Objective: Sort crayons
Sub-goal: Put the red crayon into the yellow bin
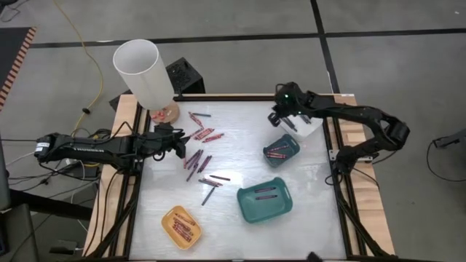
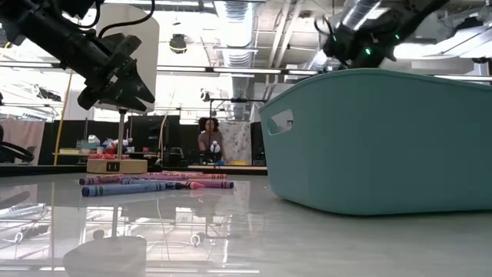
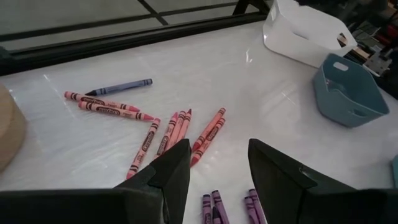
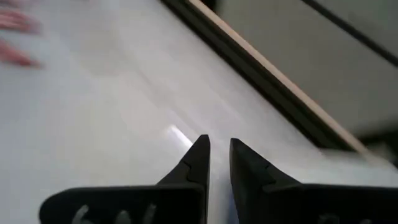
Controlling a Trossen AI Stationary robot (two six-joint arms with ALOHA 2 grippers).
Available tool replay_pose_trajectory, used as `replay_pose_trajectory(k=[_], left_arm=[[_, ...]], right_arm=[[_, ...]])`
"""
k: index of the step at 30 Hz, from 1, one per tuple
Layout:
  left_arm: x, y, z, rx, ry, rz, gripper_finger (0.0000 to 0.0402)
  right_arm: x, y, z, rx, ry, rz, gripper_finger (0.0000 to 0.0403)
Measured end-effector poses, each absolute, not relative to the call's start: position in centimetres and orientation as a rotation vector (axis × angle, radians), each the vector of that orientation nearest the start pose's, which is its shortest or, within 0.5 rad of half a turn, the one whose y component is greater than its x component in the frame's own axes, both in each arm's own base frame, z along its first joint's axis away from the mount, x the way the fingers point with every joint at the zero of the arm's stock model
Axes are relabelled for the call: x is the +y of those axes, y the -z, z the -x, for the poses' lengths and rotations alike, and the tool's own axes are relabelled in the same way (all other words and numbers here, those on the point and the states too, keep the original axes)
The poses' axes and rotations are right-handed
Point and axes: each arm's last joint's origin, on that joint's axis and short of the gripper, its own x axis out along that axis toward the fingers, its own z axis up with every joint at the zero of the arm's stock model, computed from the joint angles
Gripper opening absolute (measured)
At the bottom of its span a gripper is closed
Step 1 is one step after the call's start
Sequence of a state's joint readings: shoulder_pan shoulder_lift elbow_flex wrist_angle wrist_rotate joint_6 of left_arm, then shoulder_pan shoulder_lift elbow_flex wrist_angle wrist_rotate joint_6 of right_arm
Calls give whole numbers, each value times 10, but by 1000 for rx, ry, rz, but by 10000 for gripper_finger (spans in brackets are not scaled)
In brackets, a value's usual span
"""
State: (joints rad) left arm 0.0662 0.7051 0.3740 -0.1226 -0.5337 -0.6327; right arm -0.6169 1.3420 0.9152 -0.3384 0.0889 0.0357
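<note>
Bench (image 1: 240,218) centre-left holds a dozen-odd loose crayons (image 1: 198,145); four trays partly filled. Left gripper (image 1: 180,142) apart, empty, over them. Right gripper (image 1: 279,116) nearly together, empty, upper right.

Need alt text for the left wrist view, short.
The left pincer hangs open and empty above a white table scattered with crayons, mostly red and pink, one dark blue, with purple ones just under the fingertips. Farther off stand a blue tray and a white tray.
</note>
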Motion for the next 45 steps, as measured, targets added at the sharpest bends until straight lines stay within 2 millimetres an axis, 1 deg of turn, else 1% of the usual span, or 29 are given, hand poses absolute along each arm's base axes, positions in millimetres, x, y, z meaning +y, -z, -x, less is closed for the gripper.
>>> replay_pose_trajectory(k=[3,5,9,13,16,19,22,27,31,36,39,45], left_arm=[[25,-211,-152,244,-711,494,151],[25,-211,-152,244,-712,493,151],[25,-211,-152,245,-711,486,151],[25,-212,-152,244,-711,475,151],[25,-212,-152,245,-711,474,151],[25,-211,-152,253,-711,464,151],[25,-211,-152,256,-707,461,151],[25,-211,-152,262,-704,448,151],[25,-211,-152,262,-705,448,151],[25,-211,-152,262,-706,447,151],[25,-211,-152,260,-707,447,151],[25,-211,-152,256,-717,444,151]], right_arm=[[-152,-264,-246,688,545,-157,59],[-145,-272,-262,665,465,-101,68],[-133,-275,-297,681,342,14,109],[-129,-267,-338,717,258,102,167],[-131,-256,-367,743,214,158,203],[-137,-240,-392,772,180,189,223],[-145,-221,-410,792,120,167,227],[-153,-194,-429,831,85,149,222],[-154,-178,-438,868,77,184,220],[-153,-183,-442,849,96,207,219],[-152,-181,-440,868,103,188,219],[-137,-184,-449,830,117,220,219]])
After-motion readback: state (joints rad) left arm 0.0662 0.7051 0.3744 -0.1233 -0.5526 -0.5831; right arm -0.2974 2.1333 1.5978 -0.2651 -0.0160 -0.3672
